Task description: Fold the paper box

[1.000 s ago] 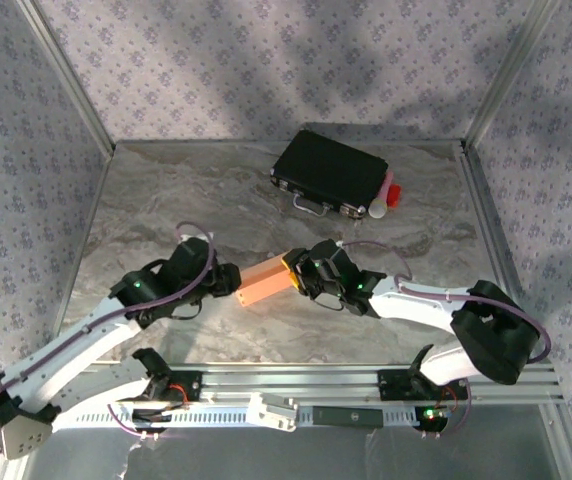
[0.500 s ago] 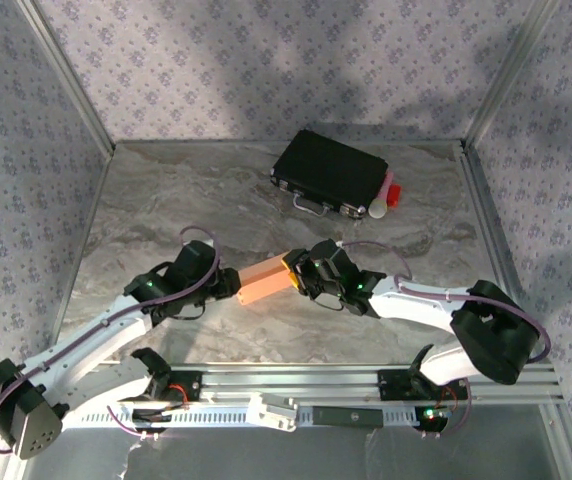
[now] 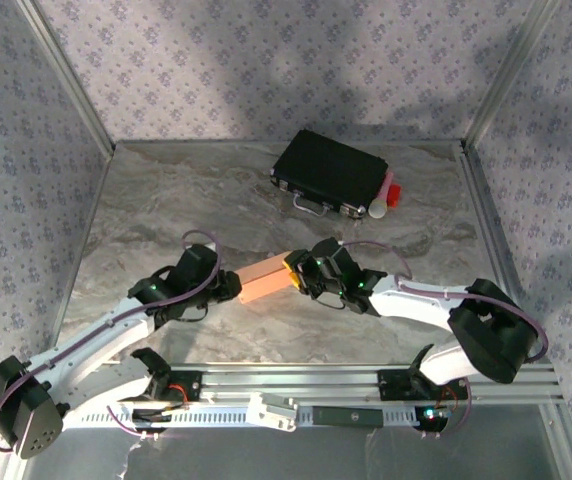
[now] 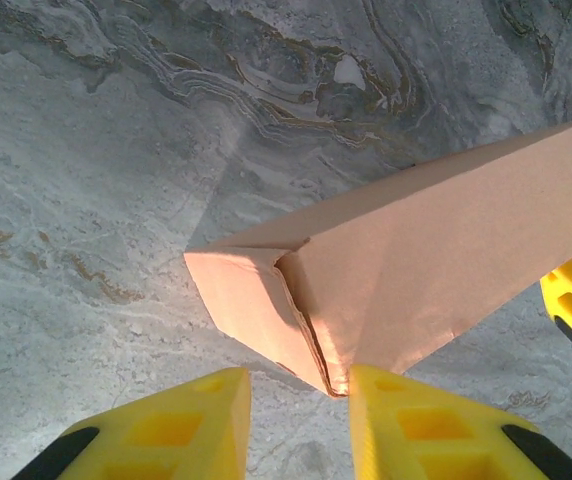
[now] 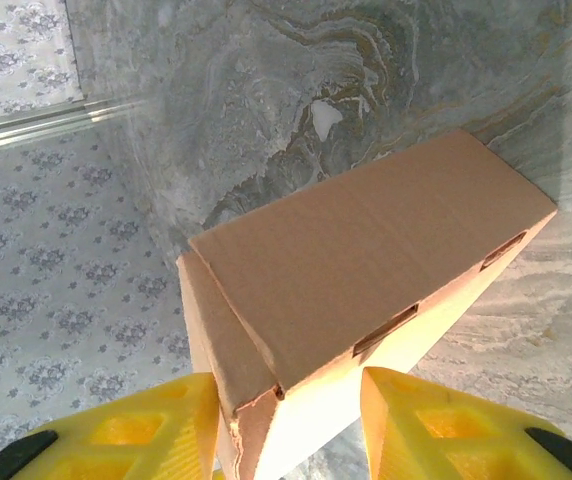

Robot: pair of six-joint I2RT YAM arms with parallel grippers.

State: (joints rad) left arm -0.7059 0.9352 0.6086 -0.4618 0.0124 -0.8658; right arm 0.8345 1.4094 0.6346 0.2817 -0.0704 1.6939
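The paper box [image 3: 266, 281] is a closed salmon-brown carton, held between the two arms at mid-table with its right end raised. My right gripper [image 3: 294, 272] is shut on that end. In the right wrist view the paper box [image 5: 366, 250] runs down between the yellow fingers [image 5: 416, 425] of the right gripper [image 5: 288, 400]. My left gripper [image 3: 228, 287] is at the box's left end. In the left wrist view the left gripper [image 4: 298, 385] stands open, bare table showing in its gap. The lower corner of the paper box [image 4: 416, 260] touches the tip of its right finger [image 4: 406, 420].
A black hard case [image 3: 329, 172] with metal trim lies at the back of the table. A red-and-white object [image 3: 386, 198] rests against its right end. Metal frame posts and patterned walls bound the marble table [image 3: 166, 200].
My left arm has moved down, lowering its gripper at the box's left end, and its jaws have narrowed. The right gripper and box have hardly moved.
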